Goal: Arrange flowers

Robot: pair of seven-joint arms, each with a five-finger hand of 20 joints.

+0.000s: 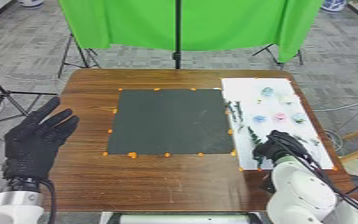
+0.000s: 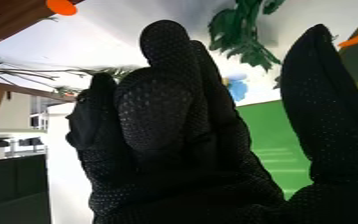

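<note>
Right hand (image 2: pixel 162 112) nearest in right wrist view, thumb apart from fingers, nothing gripped, near green leaves (image 2: pixel 238 35); head view: left hand (image 1: pixel 35 145) mostly closed beside dark mat (image 1: pixel 171 122), flowers (image 1: pixel 280 117) lying loose on white sheet (image 1: pixel 246 90), so arranging looks unstarted, all placing left.

The left hand (image 1: pixel 31 146) is mostly closed, the right hand (image 1: pixel 283 145) too.
</note>
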